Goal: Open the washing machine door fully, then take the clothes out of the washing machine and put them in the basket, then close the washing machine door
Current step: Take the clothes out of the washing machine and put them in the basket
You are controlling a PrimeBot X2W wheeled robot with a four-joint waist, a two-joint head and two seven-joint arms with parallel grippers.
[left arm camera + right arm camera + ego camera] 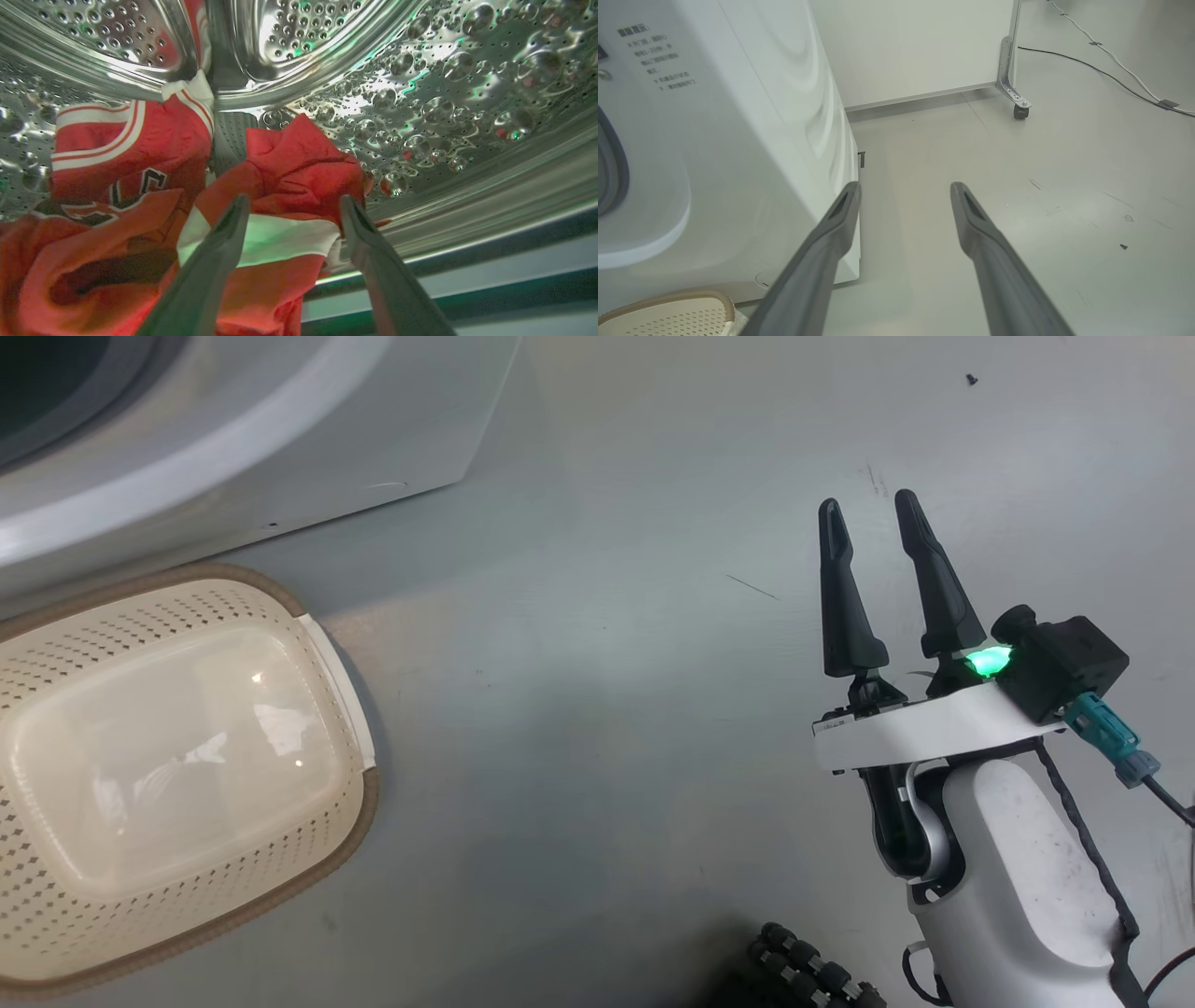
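Left gripper (294, 201) spread wide inside perforated steel drum (420, 93), fingers (224, 242) flanking crumpled red white-banded clothes (299, 163), unclamped, right gripper (868, 504) splayed, empty.

The smooth pale grey floor (607, 663) holds the big white washing machine (308, 457) and, just beside it, the small cream plastic basket with holes (93, 644). Thin cables (1087, 67) lie farther off.

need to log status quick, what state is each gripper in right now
Left gripper: open, inside the washing machine, either side of the clothes, not closed on them.
Right gripper: open, holding nothing, over the floor.
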